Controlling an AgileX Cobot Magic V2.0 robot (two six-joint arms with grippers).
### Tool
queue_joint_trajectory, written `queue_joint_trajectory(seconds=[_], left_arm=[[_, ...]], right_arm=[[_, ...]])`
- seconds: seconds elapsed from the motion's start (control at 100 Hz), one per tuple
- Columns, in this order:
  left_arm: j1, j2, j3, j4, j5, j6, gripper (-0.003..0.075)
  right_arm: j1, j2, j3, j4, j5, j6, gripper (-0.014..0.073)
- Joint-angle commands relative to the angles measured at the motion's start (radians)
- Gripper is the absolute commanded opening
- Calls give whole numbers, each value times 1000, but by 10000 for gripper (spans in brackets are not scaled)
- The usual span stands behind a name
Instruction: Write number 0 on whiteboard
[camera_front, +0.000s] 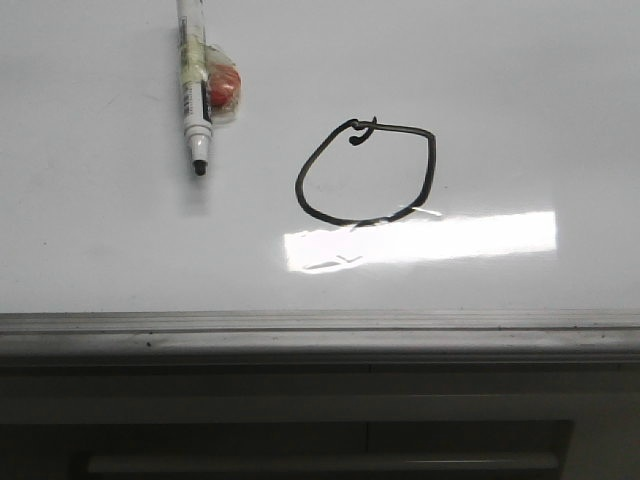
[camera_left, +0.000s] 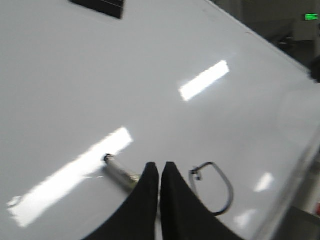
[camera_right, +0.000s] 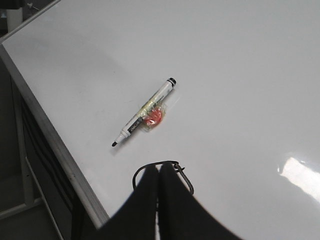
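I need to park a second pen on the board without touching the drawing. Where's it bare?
Bare board lies right of the hand-drawn black loop, out to the glossy white whiteboard's right side, and along the near strip by its grey metal edge. Crowded: upper left, where the white black-tipped marker pen lies with an orange-red lump taped on.

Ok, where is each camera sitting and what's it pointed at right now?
Front: faces forward over the whiteboard; shows the number 0 and marker; no arm visible.
Left wrist: on the left arm, looking down over the shut left tool at the board, marker and loop.
Right wrist: on the right arm, above the shut right tool, facing the marker and the board's edge.
Shared: all three show the marker and the drawn 0.
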Motion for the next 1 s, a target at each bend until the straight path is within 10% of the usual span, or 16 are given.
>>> queue_joint_trajectory(seconds=[0.0,0.15,0.37,0.57,0.99], left_arm=[[56,-54,97,93,-239,-16,-20],[233,-203,351,120,-396,-96,-20],[431,-383,518,280,-178,-455,-20],[520,-410,559,255,60,-472,-20],[572,-410,559,246,61,-478,-20]], right_arm=[[-7,3,-23,-37,-56,0,-69],[-7,3,-23,-37,-56,0,-69],[-7,3,-23,-37,-56,0,-69],[-7,3,-23,-37,-56,0,-69],[-7,3,-23,-37,-56,0,-69]])
